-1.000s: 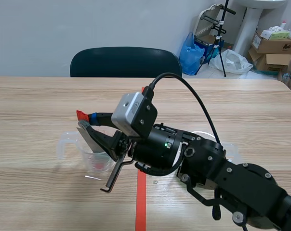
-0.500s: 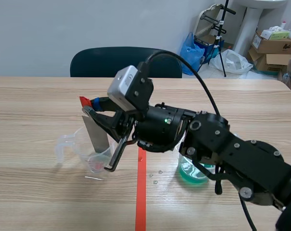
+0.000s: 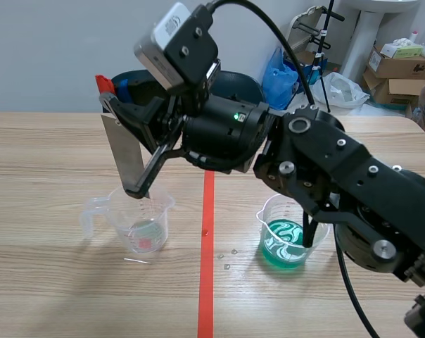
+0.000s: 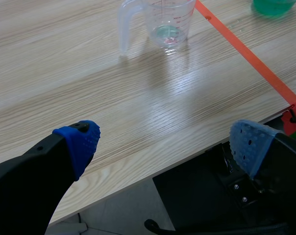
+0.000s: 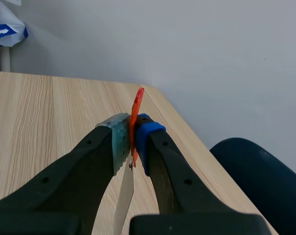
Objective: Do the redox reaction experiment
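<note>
Well above the wooden table [image 3: 51, 155], the right gripper [image 3: 112, 98] reaches across from the right side, its fingers clamped on the top of a thin grey metal strip [image 3: 124, 151] that carries an orange-red tab [image 3: 102, 83]. The strip hangs over a clear plastic measuring cup [image 3: 138, 222] just left of the tape line [image 3: 207, 282]. A black part of the arm crosses the strip's lower end, so contact with the cup's rim cannot be judged. What lies in the cup's bottom is too faint to identify. A beaker [image 3: 286, 236] of swirling green liquid stands right of the line, part hidden by the arm. The left gripper [image 4: 165, 144], fingers wide apart and holding nothing, hangs at the table's near edge. Small droplets [image 3: 226, 257] dot the wood near the line.
</note>
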### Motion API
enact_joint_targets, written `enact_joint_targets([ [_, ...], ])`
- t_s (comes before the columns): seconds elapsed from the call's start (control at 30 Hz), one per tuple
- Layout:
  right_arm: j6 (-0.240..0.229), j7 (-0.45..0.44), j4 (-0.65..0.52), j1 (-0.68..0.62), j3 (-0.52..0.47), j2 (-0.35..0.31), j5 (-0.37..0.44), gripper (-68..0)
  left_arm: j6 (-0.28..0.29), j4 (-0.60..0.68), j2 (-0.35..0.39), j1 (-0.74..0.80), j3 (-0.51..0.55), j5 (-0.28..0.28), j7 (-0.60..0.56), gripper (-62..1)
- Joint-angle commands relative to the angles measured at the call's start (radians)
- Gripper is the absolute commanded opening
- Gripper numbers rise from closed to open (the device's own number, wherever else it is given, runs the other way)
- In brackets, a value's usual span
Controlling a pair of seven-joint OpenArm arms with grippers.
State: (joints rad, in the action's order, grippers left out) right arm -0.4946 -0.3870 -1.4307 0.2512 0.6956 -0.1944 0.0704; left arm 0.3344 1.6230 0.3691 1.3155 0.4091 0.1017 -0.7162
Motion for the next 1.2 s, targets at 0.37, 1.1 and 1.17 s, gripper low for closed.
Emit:
enact_joint_targets([
  [0.37,0.003,0.261,-0.218,0.018,-0.004,-0.002,0.148,-65.6,0.001,0.019,-0.002,0.001,0.001,0.009,-0.021,-4.3],
  [1.1,0.026,0.431,-0.317,0.014,-0.03,-0.002,0.23,-65.6,0.001,0.019,-0.003,0.001,0.001,0.009,-0.021,-4.3],
  [1.17,0.026,0.431,-0.317,0.014,-0.03,-0.002,0.23,-65.6,0.001,0.019,-0.003,0.001,0.001,0.009,-0.021,-4.3],
])
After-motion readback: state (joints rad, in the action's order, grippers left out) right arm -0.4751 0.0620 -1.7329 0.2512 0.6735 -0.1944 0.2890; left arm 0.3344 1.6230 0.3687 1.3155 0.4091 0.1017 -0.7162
